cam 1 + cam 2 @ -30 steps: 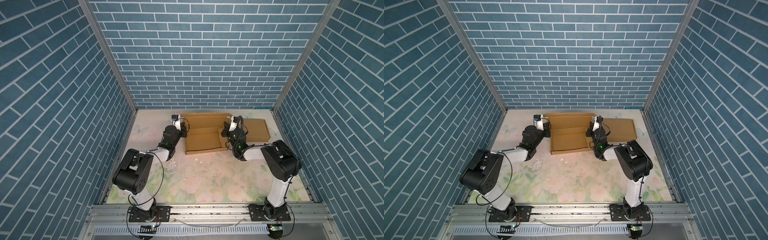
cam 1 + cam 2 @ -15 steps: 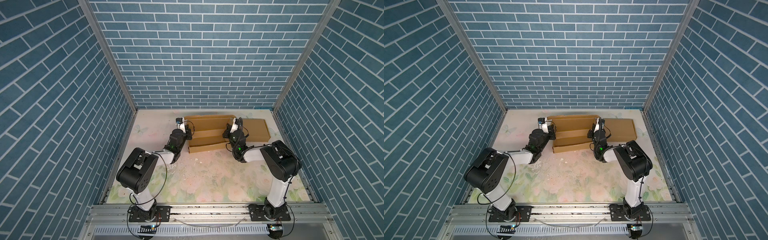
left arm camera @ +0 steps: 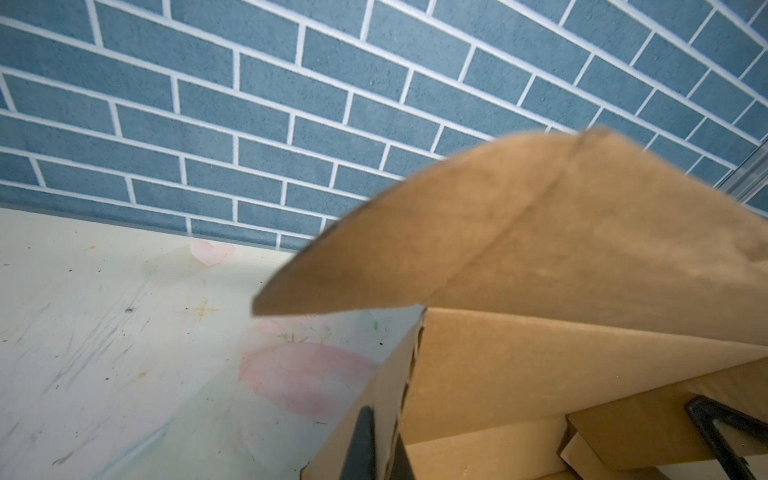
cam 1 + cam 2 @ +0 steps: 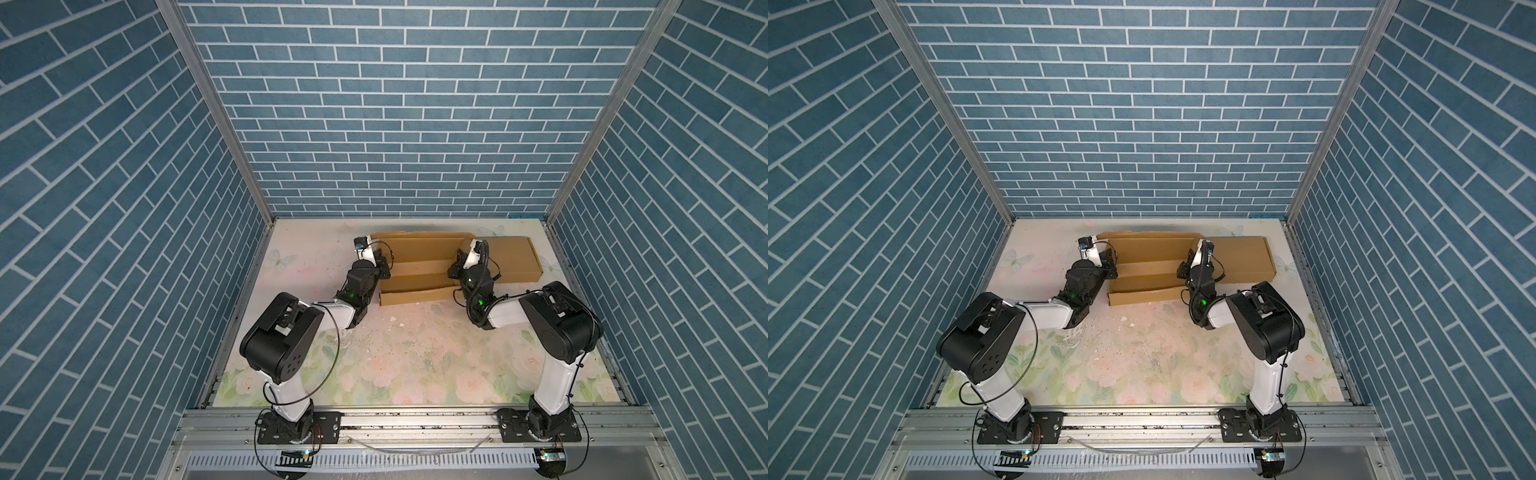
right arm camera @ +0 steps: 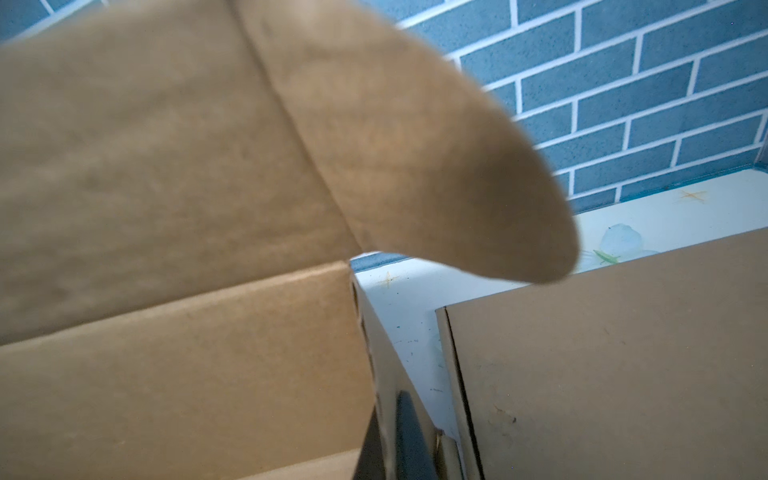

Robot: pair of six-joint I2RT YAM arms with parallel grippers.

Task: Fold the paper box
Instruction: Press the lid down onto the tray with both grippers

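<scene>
A: Your paper box (image 4: 419,270) sits at the far middle of the table (image 4: 415,353), near the back wall (image 4: 395,124). The flat carton (image 4: 513,259) lies just beside it on the right, with a strip of table showing between the two.

B: A second ago you had it lying more open, with one broad panel facing the front. That area now shows as narrow stepped bands, and the box's left edge sits a little further right.

A: Your left gripper (image 4: 384,266) has come in from the left since then, and that arm's elbow has swung inward with it. Its jaws are closed tight on the box's left side wall. The wrist view shows a dark finger (image 3: 362,440) on either face of the cut corrugated edge.

B: Your right gripper (image 4: 455,270) has barely shifted. It is pinched closed too, on the right side wall, and the wall's edge runs down between its fingers (image 5: 409,432).

A: In front of both wrist cameras a rounded flap (image 3: 415,249) of the box hangs above the side walls, blurred in each view.

B: Half a second ago your box already looked much as it does now, so most of the change came before that
</scene>
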